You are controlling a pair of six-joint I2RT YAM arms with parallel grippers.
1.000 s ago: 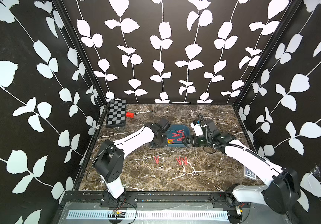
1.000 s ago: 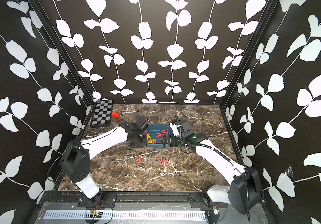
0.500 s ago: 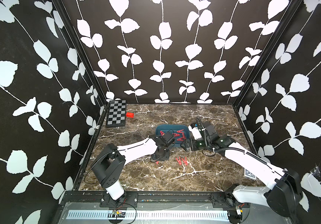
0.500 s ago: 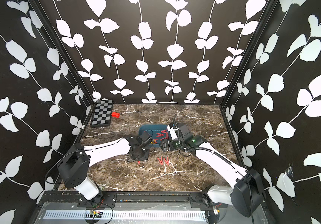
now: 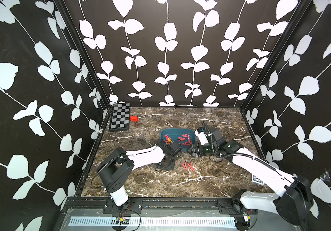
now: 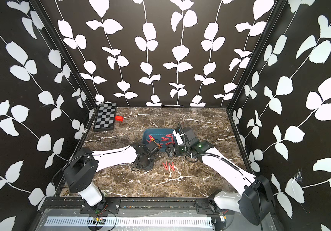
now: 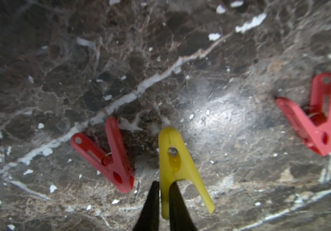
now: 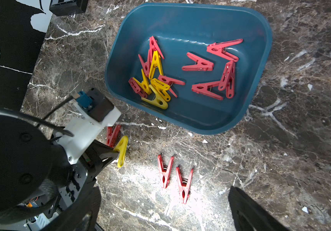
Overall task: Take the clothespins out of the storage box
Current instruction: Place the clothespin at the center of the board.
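The teal storage box (image 8: 264, 30) sits mid-table in both top views (image 5: 163, 133) (image 6: 147, 133), with several red and yellow clothespins (image 8: 200, 65) in it. My left gripper (image 7: 163, 185) points down in front of the box, shut on one leg of a yellow clothespin (image 7: 177, 160) whose tip is at the marble. A red clothespin (image 7: 108, 158) lies beside it. Two more red clothespins (image 8: 183, 184) lie side by side on the table (image 5: 187, 166). My right gripper (image 8: 166, 212) hovers open at the box's front right corner (image 5: 193, 151), with nothing between its fingers.
A black-and-grey checkerboard (image 5: 120, 117) lies at the back left with a small red block (image 5: 134, 118) beside it. A small printed card (image 5: 257, 178) rests near the right wall. Leaf-patterned walls close in three sides.
My left gripper left the box and came forward and down to the table with the yellow clothespin. The right gripper shifted slightly towards the front, still open.
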